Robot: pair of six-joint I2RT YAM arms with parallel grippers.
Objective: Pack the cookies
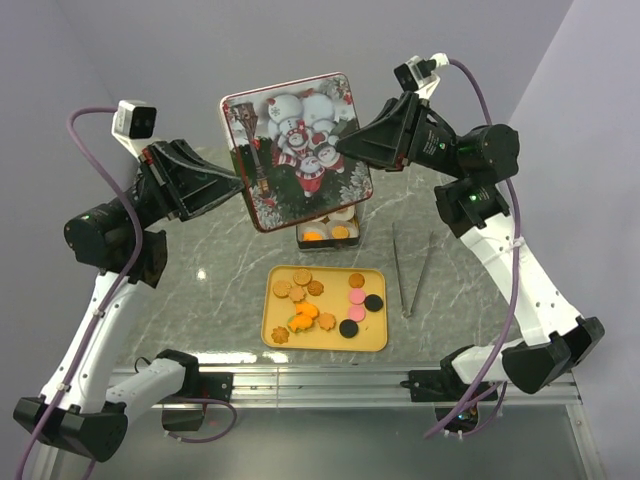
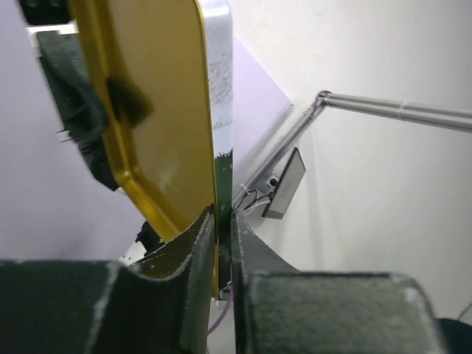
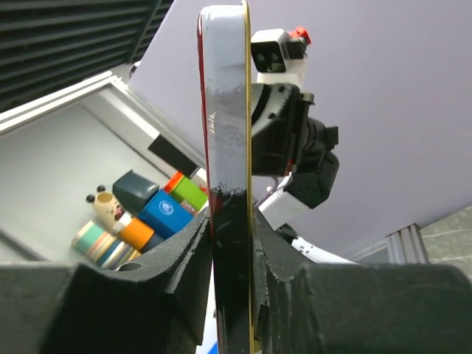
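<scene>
Left gripper [image 1: 240,183] pinched shut on the lid [image 1: 297,150] at its left edge, right gripper [image 1: 352,145] clamped on the right edge. The wrist views show the rim seated deep between the right fingers but only at the left fingertips. Lid hangs tilted above the open tin [image 1: 330,232]. Cookies [image 1: 300,290] mostly sit on the yellow tray [image 1: 372,335] nearer us, with a few in the tin (partly hidden by the lid). Tongs [image 1: 406,305] lie right of the tray.

We read this as a two-arm carry: move both arms together and hold their spacing constant so the lid neither bows nor slips.

Labels: snowman print only, no readable text. The logo on the blue block [image 3: 166,210] is too small to read.
</scene>
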